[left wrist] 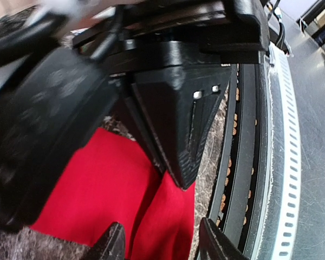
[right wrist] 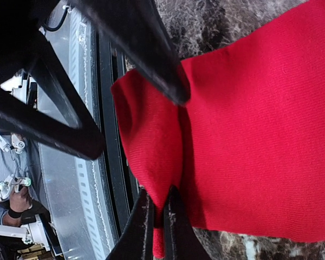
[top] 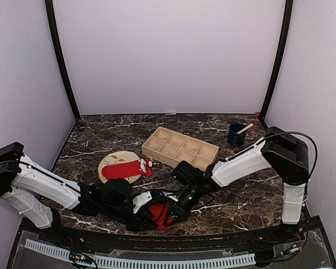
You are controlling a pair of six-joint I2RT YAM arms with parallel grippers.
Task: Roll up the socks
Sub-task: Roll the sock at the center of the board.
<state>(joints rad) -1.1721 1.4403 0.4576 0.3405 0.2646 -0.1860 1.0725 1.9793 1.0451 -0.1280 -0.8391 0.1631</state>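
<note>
On the left of the surface (top: 95, 134), a sock with white markings (top: 126, 168) lies flat across the plate (top: 111, 158), and neither arm touches it. Right of it and nearer, the left pincer (left wrist: 161, 246) is released, its fingers spread to either side of a raised fold in the plain red sock (top: 159, 215). That sock lies at the near edge, between the two arms. The right pincer (right wrist: 158, 200) is clenched on the sock, pinching a thin ridge of knit (the cloth bunches between its tips). I judge the sock light, limp and slightly stretchy, too soft to keep a roll by itself. It is best taken at one end or along the fold, with the loose part pinned so it cannot slide on the polished stone. Beyond the socks sits a wooden tray (top: 180, 147).
</note>
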